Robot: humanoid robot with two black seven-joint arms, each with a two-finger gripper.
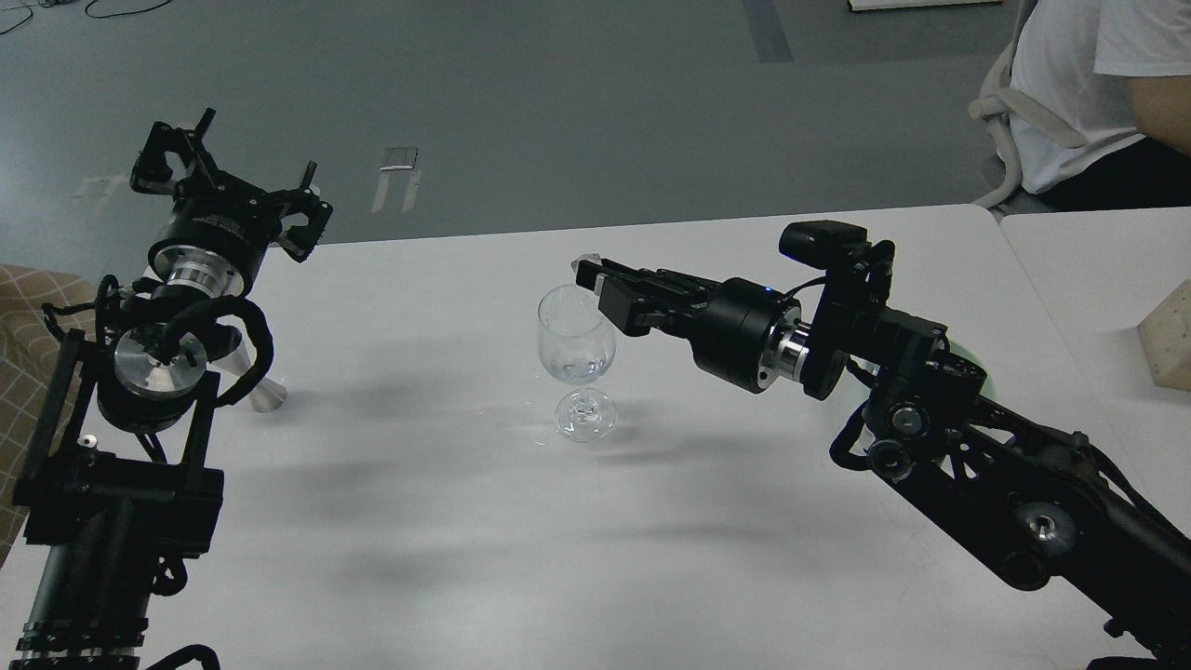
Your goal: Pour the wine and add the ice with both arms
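Fingers of the right gripper are pinched on a clear ice cube, held just over the rim of the wine glass. That stemmed glass stands upright mid-table with what looks like a little colourless wine low in its bowl, though this is hard to see. Left gripper hangs spread and empty above the white table's far left corner, well apart from the glass.
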